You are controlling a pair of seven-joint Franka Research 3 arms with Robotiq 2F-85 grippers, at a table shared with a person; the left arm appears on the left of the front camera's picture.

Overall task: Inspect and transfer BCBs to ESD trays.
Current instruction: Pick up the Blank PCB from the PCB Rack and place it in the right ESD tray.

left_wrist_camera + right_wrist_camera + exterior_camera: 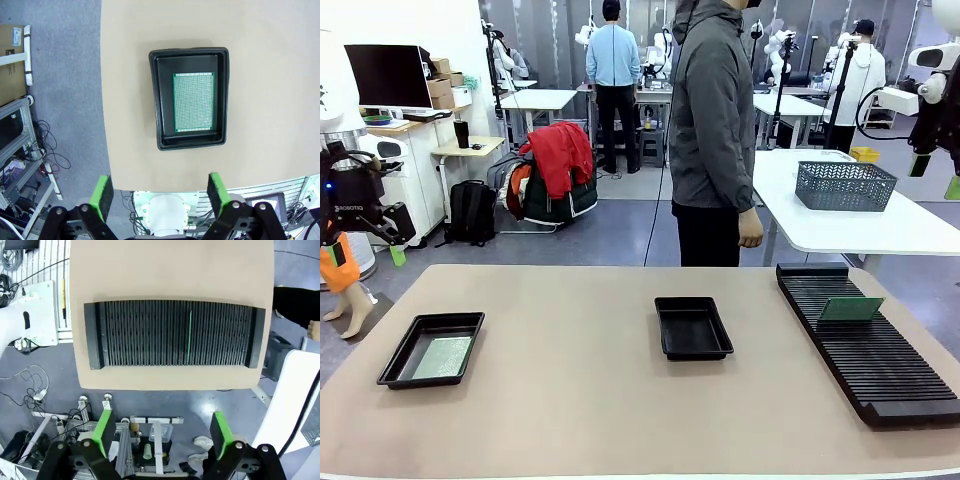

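Jaws wide apart, empty on left gripper [160,193] and right gripper [161,433]; could drop the thin BCB [851,309] standing in the rack [885,375], frame right, if pinched off-centre.

desk [570,410]: plain tan, uniform. left esd tray [420,382]: black all over. bcb in it [193,102]: green w/ fine regular dot-grid, thin pale border. centre esd tray [692,330]: black, rim & floor alike. rack [880,365]: black, close parallel ribs across full length. bcb in rack [851,309]: green; edge-on in right wrist view it reads as a thin green line. basket [845,185]: grey mesh, on white desk [880,232]. left jaws: black w/ green pads [104,192]; right jaws: same colours. person's jacket [712,110]: dark grey; trousers [705,235]: black. floor [600,232]: grey.
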